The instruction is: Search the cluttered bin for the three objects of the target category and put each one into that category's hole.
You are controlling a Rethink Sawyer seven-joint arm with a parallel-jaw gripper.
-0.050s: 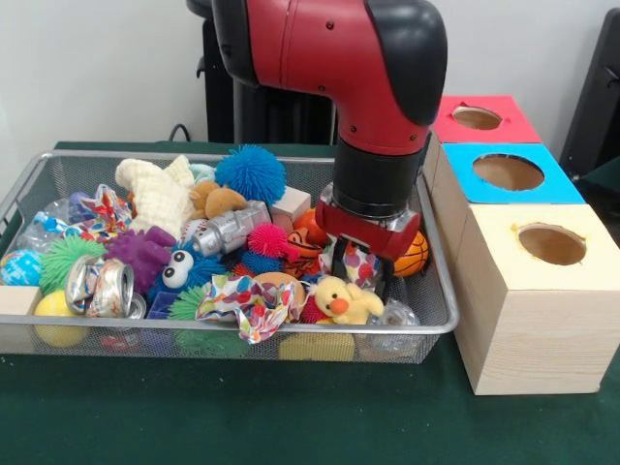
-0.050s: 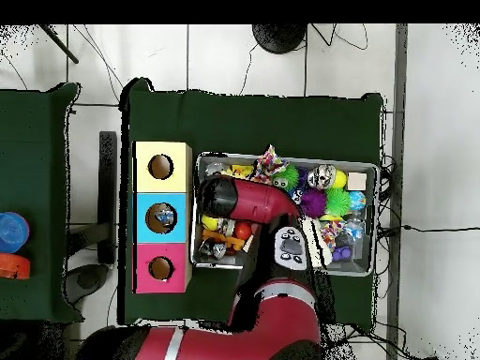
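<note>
A wire mesh bin (image 1: 58,160) holds a heap of toys and scrap. My gripper (image 1: 360,269) is lowered into the bin's right end, with a crumpled patterned paper (image 1: 360,262) right at its tips. A yellow duck plush (image 1: 345,300) lies just in front of it and a small basketball (image 1: 415,254) just to its right. Three boxes stand beside the bin, each with a round hole: red (image 1: 477,118), blue (image 1: 508,171) and yellow (image 1: 551,243). From overhead the arm (image 2: 246,200) covers the gripper, and something small shows inside the blue box's hole (image 2: 164,217).
The heap includes a blue spiky ball (image 1: 251,172), a purple spiky toy (image 1: 142,252), a crushed can (image 1: 101,286), a cream knitted plush (image 1: 155,194) and another patterned paper (image 1: 250,302). The yellow box (image 1: 528,329) stands close to the bin's right wall (image 1: 448,300).
</note>
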